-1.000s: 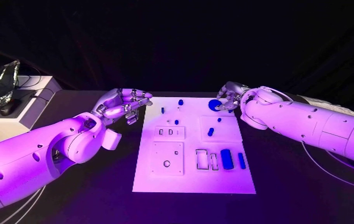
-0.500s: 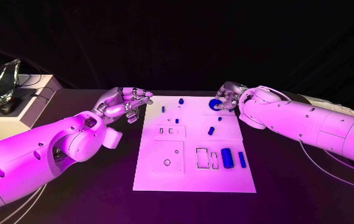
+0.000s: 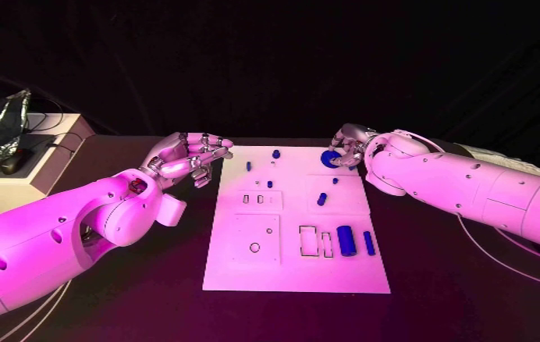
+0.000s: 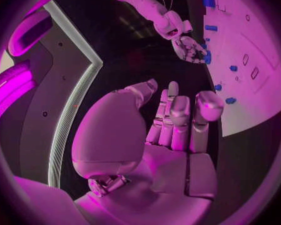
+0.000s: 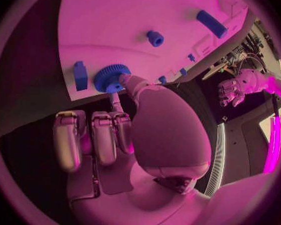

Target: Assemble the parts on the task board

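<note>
Head view looks pretty much like a second ago: right hand [image 3: 351, 149] still pinches the blue gear [image 3: 331, 158] at the task board [image 3: 295, 272]'s far right corner, left hand [image 3: 188, 157] still hovers curled, holding nothing, off the board's left edge

Small blue parts [image 3: 346, 241] lie scattered on the white task board [image 3: 295, 276].

Blue parts [image 3: 346, 241], white task board [image 3: 295, 272]

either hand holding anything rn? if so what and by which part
Right hand: pinches the round blue toothed gear by its rim, at the white task board's far corner. Left hand: holds nothing, fingers curled beside the board.
</note>
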`<state>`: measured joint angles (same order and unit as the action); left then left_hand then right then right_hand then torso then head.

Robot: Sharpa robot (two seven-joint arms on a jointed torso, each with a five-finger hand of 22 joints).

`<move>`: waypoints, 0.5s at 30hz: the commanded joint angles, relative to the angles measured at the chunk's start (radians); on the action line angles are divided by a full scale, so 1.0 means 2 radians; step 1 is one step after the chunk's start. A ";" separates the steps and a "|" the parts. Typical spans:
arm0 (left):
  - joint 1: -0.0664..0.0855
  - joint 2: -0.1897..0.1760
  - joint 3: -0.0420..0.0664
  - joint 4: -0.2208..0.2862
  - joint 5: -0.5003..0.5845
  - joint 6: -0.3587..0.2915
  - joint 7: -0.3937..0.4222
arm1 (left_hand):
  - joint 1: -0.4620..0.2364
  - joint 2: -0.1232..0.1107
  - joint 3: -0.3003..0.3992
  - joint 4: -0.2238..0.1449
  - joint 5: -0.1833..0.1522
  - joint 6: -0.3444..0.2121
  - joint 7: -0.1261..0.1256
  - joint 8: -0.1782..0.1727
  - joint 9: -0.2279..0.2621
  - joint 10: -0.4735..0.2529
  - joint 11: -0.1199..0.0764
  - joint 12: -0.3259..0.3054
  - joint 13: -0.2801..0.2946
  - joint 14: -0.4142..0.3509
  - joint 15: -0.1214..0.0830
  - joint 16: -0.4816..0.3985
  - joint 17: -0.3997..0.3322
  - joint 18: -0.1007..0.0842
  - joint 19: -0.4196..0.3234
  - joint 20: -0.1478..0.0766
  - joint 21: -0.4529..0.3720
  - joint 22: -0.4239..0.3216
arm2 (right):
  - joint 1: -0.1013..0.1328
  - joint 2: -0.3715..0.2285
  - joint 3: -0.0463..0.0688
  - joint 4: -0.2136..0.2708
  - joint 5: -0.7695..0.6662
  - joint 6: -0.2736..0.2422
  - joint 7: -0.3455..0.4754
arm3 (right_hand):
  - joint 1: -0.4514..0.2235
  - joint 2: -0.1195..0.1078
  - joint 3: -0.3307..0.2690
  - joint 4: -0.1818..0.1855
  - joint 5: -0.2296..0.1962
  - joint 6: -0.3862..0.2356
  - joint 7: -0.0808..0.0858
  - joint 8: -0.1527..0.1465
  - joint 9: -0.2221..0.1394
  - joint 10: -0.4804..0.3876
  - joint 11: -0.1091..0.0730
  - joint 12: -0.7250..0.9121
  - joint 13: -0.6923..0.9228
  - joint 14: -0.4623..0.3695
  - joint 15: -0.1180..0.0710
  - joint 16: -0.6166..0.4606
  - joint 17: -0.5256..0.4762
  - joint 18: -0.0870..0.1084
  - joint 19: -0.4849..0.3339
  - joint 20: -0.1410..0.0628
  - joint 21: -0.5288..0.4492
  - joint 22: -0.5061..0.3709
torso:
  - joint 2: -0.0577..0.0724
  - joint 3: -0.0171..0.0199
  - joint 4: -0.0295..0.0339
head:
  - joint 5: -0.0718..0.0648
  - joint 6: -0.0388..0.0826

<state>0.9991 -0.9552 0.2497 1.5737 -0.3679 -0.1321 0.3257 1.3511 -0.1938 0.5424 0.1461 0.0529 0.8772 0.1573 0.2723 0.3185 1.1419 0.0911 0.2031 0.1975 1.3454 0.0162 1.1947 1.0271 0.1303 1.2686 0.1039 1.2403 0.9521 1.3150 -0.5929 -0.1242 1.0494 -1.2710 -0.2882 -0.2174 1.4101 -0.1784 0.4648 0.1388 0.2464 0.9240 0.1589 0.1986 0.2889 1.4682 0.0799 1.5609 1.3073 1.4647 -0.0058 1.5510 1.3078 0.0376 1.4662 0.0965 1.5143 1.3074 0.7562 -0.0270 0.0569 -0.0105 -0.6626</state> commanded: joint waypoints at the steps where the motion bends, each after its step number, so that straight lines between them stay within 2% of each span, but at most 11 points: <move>1: 0.000 0.001 0.000 0.001 0.003 0.006 0.004 | -0.003 0.000 0.002 -0.002 -0.001 -0.003 0.000 -0.002 0.000 -0.002 -0.002 0.001 0.000 0.003 -0.001 0.003 0.001 -0.005 0.001 0.002 0.003 0.000 | -0.001 0.001 -0.001 0.002 -0.031 0.007 0.002 | -0.008 -0.015 0.003 -0.003 -0.003 -0.002 0.003 -0.005 -0.001 0.045 0.000 -0.001 0.125 0.047 0.001 0.003 0.104 -0.010 0.037 0.000 0.003 0.097 | 0.000 -0.0001 0.0000 | 0.000 0.000; 8: 0.000 0.000 0.000 0.001 0.003 0.006 0.003 | -0.003 0.000 0.002 -0.003 -0.001 -0.003 0.000 -0.002 0.001 -0.002 -0.002 0.002 0.001 0.003 -0.002 0.003 0.001 -0.005 0.000 0.002 0.004 0.001 | -0.001 -0.001 -0.001 0.014 -0.046 -0.014 0.008 | -0.017 -0.021 0.009 -0.005 0.007 0.002 0.003 -0.005 -0.002 0.045 0.000 -0.001 0.125 0.047 0.002 0.003 0.103 -0.010 0.037 0.002 0.003 0.098 | 0.000 -0.0003 0.0000 | 0.001 0.001; 11: 0.000 0.000 0.000 0.001 0.003 0.006 0.003 | -0.003 0.000 0.002 -0.003 -0.001 -0.003 0.000 -0.002 0.001 -0.002 -0.002 0.002 0.001 0.003 -0.002 0.003 0.001 -0.005 0.000 0.002 0.004 0.001 | -0.001 -0.003 -0.001 0.025 -0.054 -0.029 0.011 | -0.022 -0.023 0.012 -0.006 0.016 0.006 0.002 -0.004 -0.001 0.046 0.000 0.000 0.126 0.047 0.002 0.003 0.103 -0.010 0.038 0.002 0.004 0.099 | 0.000 -0.0002 0.0001 | 0.001 0.001; 15: 0.000 0.000 0.000 0.001 0.003 0.006 0.003 | -0.003 0.000 0.002 -0.003 -0.001 -0.003 0.000 -0.002 0.001 -0.002 -0.002 0.002 0.001 0.003 -0.002 0.003 0.001 -0.005 0.000 0.002 0.004 0.001 | 0.000 -0.006 0.000 0.047 -0.077 -0.056 0.012 | -0.026 -0.024 0.013 -0.006 0.018 0.010 0.002 -0.003 -0.001 0.047 -0.001 0.001 0.127 0.047 0.001 0.003 0.103 -0.011 0.038 0.001 0.005 0.101 | 0.000 -0.0005 0.0001 | 0.002 0.002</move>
<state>0.9991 -0.9563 0.2497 1.5735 -0.3677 -0.1322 0.3252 1.3511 -0.1938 0.5451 0.1435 0.0529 0.8773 0.1573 0.2723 0.3183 1.1420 0.0911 0.2031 0.1976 1.3454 0.0162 1.1947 1.0270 0.1303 1.2685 0.1039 1.2442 0.9519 1.3140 -0.6051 -0.1255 1.1312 -1.3548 -0.3351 -0.2110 1.3688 -0.2294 0.4847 0.1270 0.2788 0.9382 0.1625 0.1911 0.2848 1.4681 0.0799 1.5608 1.3081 1.4647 -0.0057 1.5510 1.3077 0.0276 1.4662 0.0965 1.5195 1.3073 0.7563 -0.0276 0.0569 -0.0065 -0.6588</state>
